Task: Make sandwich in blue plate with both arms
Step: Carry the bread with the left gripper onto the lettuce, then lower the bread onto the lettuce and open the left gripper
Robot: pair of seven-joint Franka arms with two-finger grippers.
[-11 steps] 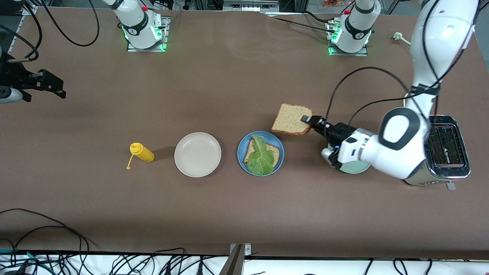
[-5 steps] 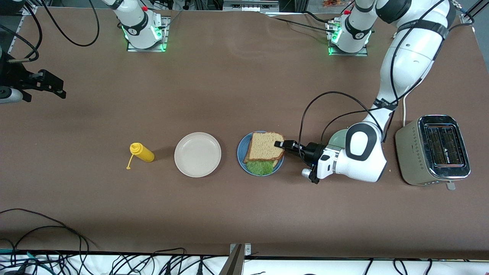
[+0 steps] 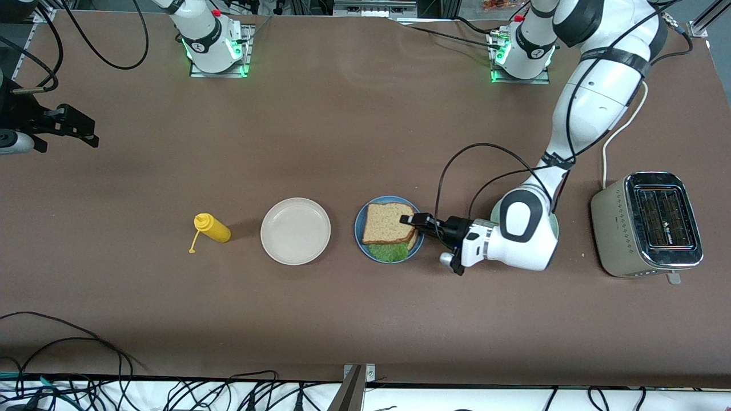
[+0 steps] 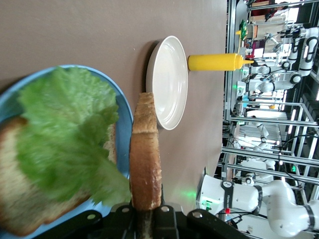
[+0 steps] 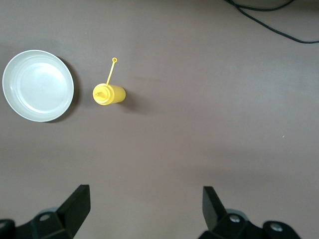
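We hold the top brown bread slice pinched in the left gripper over the ruffled green lettuce on the round blue plate; it seems not yet flat, so we should lower squarely before releasing. The right gripper waits wide open, empty.

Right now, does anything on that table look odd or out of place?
Only the yellow squeeze bottle: it lies on its side beside the round beige plate, cap dangling loose. The brown bread slice in the left gripper sits neatly over the lettuce.
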